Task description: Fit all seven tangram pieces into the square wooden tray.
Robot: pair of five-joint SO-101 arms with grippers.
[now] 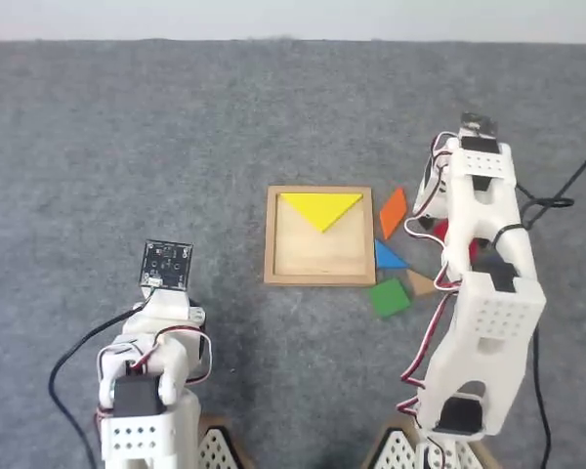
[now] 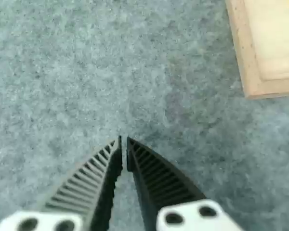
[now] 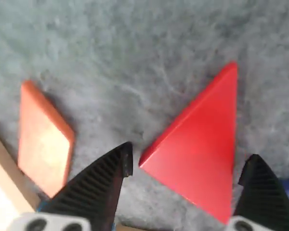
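Note:
The square wooden tray point(image 1: 317, 278) lies mid-table with a yellow triangle point(image 1: 320, 208) against its far edge. To its right lie an orange parallelogram point(image 1: 394, 211), a blue triangle point(image 1: 388, 256), a green square point(image 1: 390, 297) and a tan triangle point(image 1: 420, 282). A red triangle point(image 3: 202, 144) sits between the spread fingers of my right gripper point(image 3: 189, 163), which is open just above it. The orange parallelogram point(image 3: 43, 139) lies beside it. My left gripper point(image 2: 124, 140) is shut and holds nothing, over bare carpet near a tray corner point(image 2: 250, 72).
Grey carpet covers the table. The right arm point(image 1: 483, 254) stretches over the pieces right of the tray and hides most of the red one. The left arm point(image 1: 156, 362) sits at the near left, well away from the tray.

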